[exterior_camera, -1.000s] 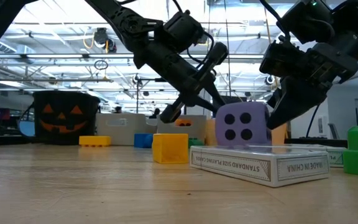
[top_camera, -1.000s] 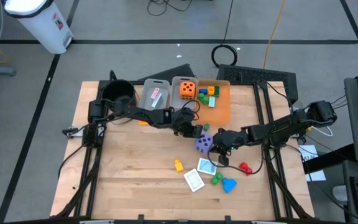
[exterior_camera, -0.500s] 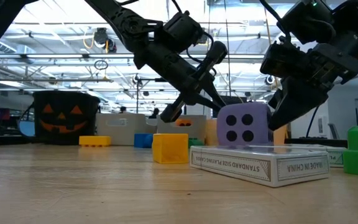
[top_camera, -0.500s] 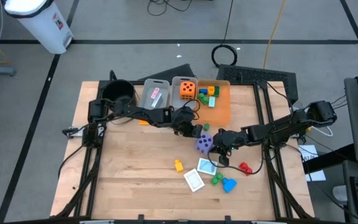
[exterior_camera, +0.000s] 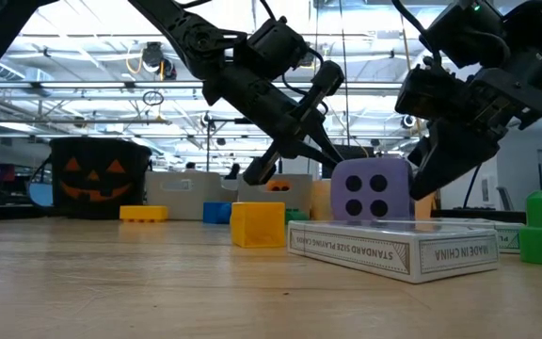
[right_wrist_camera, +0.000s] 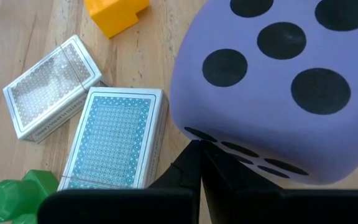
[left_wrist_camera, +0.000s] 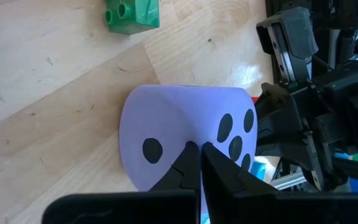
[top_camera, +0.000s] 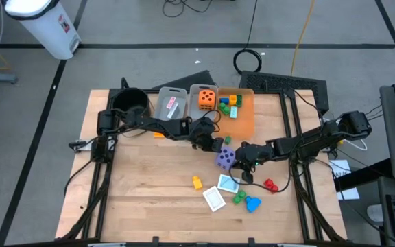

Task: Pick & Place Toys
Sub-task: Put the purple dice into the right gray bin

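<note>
Purple die [top_camera: 224, 158] pinched between left gripper [top_camera: 217, 145] and right gripper [top_camera: 241, 155], both fingers clenched, probably to lift jointly.

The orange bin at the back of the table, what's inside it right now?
In the orange bin, the high view shows a cluster of small yellow, green and blue blocks. The rest looks bare; anything beneath the blocks is covered.

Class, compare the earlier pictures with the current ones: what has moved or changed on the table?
Almost nothing. The purple die sits a touch lower in the low view; otherwise both closed grippers, left and right, stay at the die, and the other toys are unmoved.
</note>
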You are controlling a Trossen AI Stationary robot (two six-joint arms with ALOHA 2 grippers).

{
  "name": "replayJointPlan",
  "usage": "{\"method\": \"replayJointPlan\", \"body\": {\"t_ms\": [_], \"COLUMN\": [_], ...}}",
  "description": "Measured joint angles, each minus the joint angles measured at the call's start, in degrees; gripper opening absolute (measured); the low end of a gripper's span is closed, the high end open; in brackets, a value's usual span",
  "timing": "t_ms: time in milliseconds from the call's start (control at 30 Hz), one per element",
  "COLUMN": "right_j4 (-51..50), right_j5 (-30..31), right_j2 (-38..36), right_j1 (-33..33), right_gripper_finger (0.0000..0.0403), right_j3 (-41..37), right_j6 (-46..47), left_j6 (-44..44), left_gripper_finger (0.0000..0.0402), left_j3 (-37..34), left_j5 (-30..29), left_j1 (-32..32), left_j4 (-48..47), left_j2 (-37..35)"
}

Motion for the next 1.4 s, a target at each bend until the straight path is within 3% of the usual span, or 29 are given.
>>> {"method": "replayJointPlan", "body": {"t_ms": [533,1200,1400], "right_j4": [-2.3,-2.6,-3.9], "right_j5": [0.2,-0.8,-3.5], "right_j2": [0.0,-0.3,-3.6], "right_j1": [0.0,0.0,0.0], "right_gripper_finger": [0.0,0.0001,0.0021], "right_j3": [0.0,0.0,0.0], "right_j6": [1.5,1.6,2.6], "left_j6": [3.2,4.0,10.6], "left_gripper_finger": [0.0002,0.0,0.0], "left_j3": [0.0,0.0,0.0], "left_j5": [0.4,-0.1,0.1], "left_j1": [1.4,2.4,3.8], "left_j4": [-6.5,-6.8,-6.2], "left_j2": [-3.5,-4.6,-9.3]}}
